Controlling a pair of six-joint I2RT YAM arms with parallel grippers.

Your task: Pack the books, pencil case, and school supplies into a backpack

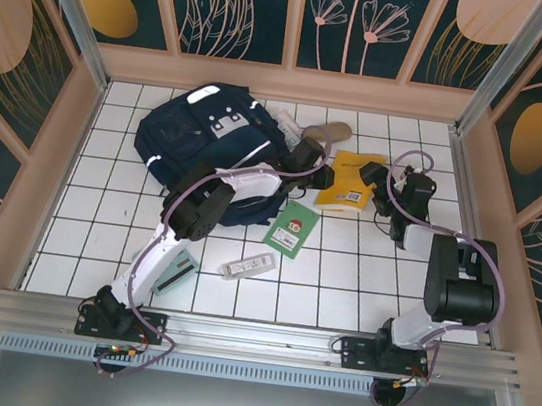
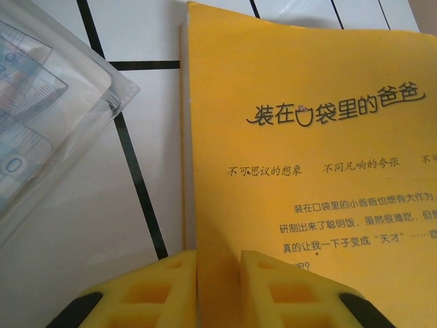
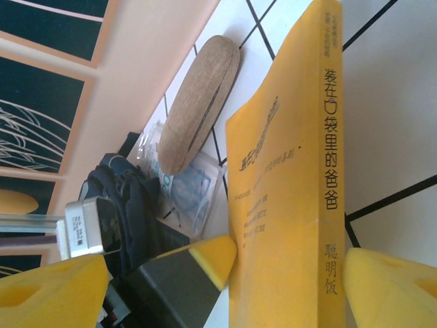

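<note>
Judging by what lies out, packing is at an early stage. Every item I can see sits outside the backpack [image 1: 209,139], which lies at the far left of the desk [image 1: 94,239]; whether it holds anything I cannot tell. The left tool [image 2: 218,256] is clenched on the edge of the yellow-orange book [image 2: 307,137], which lies flat just right of the backpack. The right tool [image 3: 225,273] stands released, its fingers spread to either side of the spine. Counted:
- two books, the yellow-orange one and a green book [image 1: 292,229] at mid-desk
- one pencil case [image 1: 334,131] and one clear packet [image 1: 287,122] at the far edge
- one white-grey bar [image 1: 247,265]
- one calculator [image 1: 175,272] near left
- one backpack
</note>
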